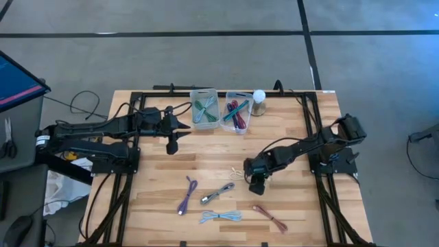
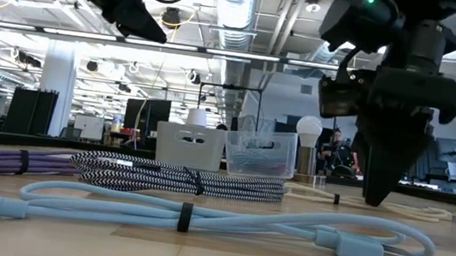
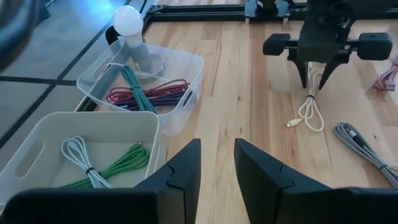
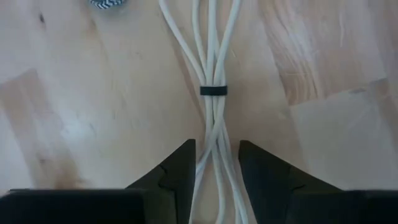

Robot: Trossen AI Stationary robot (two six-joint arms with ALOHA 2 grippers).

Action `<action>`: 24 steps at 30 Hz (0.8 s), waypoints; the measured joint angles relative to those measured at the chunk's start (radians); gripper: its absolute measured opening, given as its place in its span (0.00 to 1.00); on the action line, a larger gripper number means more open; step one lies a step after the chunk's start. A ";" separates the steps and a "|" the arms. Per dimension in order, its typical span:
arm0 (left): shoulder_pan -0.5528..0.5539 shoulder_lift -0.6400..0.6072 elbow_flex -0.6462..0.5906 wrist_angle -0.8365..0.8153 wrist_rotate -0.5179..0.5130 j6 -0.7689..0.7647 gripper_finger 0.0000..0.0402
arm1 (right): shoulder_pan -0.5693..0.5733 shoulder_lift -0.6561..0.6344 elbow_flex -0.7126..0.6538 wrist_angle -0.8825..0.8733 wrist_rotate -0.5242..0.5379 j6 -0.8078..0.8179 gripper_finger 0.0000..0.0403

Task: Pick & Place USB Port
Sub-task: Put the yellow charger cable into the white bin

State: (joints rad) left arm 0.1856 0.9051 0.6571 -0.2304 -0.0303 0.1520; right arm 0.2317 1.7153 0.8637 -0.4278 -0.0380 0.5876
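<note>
A cream cable bundle (image 4: 213,74) with a black tie lies flat on the wooden table (image 1: 295,206). In the left wrist view the cream cable (image 3: 311,112) stretches out in front of the right gripper. My right gripper (image 4: 217,168) points down over one end of it, open, with a finger on each side of the strands; I cannot see them touching. In the high view my right gripper (image 1: 255,184) is right of the table's middle. My left gripper (image 1: 171,144) hovers open, above the table, near the two bins and holding nothing.
Two bins stand at the far edge: one (image 1: 205,108) with green and white cables, one (image 1: 236,113) with red, purple and green cables, and a bulb (image 1: 258,101) beside them. Purple (image 1: 186,195), braided (image 1: 217,194), light blue (image 1: 221,217) and reddish (image 1: 269,218) cables lie near the front.
</note>
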 joint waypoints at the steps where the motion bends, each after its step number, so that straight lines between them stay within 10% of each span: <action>1: 0.000 0.000 0.000 -0.002 0.000 0.000 0.24 | 0.000 0.003 0.002 -0.003 0.014 -0.004 0.30; 13: 0.000 0.000 0.000 -0.025 0.000 0.000 0.24 | 0.012 -0.011 0.000 -0.025 0.091 -0.070 0.03; 24: 0.000 0.000 0.000 -0.026 0.000 0.000 0.24 | -0.007 -0.119 -0.004 0.023 0.146 -0.122 0.01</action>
State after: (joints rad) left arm 0.1853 0.9051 0.6571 -0.2562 -0.0303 0.1520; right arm 0.2244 1.5964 0.8593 -0.4045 0.1083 0.4656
